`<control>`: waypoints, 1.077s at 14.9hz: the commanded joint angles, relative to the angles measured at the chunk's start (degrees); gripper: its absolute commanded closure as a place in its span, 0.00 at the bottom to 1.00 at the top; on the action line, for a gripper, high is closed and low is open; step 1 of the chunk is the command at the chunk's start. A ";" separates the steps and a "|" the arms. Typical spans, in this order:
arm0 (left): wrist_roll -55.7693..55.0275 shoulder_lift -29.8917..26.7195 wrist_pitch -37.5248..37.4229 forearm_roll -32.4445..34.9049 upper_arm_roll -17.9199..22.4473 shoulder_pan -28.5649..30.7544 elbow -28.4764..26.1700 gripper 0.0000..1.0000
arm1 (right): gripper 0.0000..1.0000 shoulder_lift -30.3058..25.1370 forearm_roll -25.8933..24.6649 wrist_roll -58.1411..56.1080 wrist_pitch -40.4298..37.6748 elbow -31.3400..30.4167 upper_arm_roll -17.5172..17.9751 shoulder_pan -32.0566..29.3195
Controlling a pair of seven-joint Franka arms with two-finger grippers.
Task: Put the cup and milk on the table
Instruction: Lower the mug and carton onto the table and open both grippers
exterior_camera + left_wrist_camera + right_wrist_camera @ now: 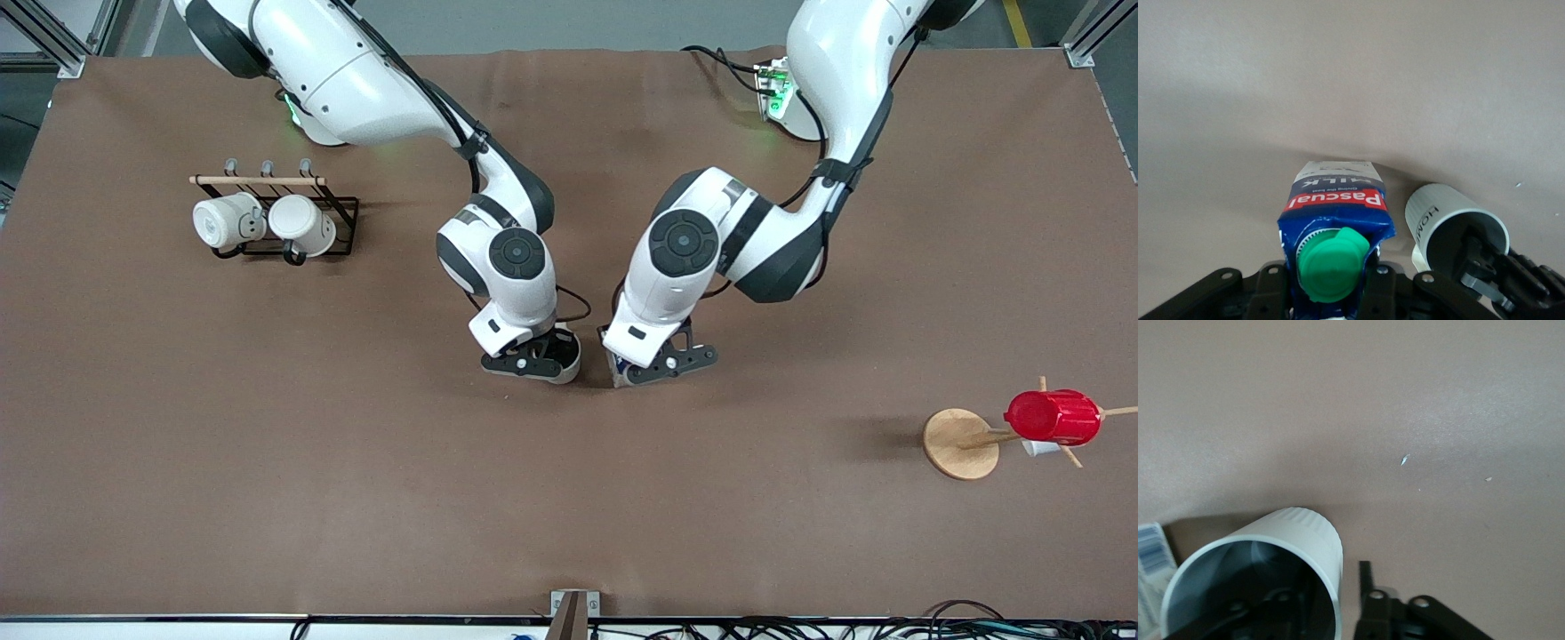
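— Two grippers low at mid-table, side by side: right gripper (533, 360) opening on the cup (564, 366), left gripper (662, 363) clamped on the milk (617, 368). Both mostly hidden under the wrists from the front.
— And around them?
— Bare brown table (267, 462) all round; mug rack (276, 218) with two white mugs (227, 220) toward the right arm's end, wooden disc (958, 443) and red ribbed cup (1053, 416) toward the left arm's.
— Left wrist view?
— Shows green cap (1331, 263), red label, carton base down at the table; cup just beside, one black finger (1485, 273) inside its rim.
— Right wrist view?
— Grey cup interior, rim between opened fingers; handle unseen. Carton edge cut off at the frame.
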 commanded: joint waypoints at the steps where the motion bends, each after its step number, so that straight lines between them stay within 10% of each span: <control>1: -1.24 1.15 -0.61 0.26 0.18 -1.06 2.05 0.65 | 0.00 -0.79 -1.28 2.29 -0.81 0.88 0.40 -0.62; 8: -1.25 2.03 0.18 0.26 0.09 -2.91 2.05 0.52 | 0.00 -14.92 -0.93 1.76 -17.30 0.44 7.26 -10.28; 11: -0.54 2.12 0.18 0.52 0.27 -2.91 2.05 0.00 | 0.00 -22.22 -0.84 -0.07 -24.87 0.27 7.35 -15.20; 16: 0.07 -6.65 -6.92 1.48 3.33 0.07 2.14 0.00 | 0.00 -33.21 4.70 -18.50 -34.80 -0.43 7.00 -30.30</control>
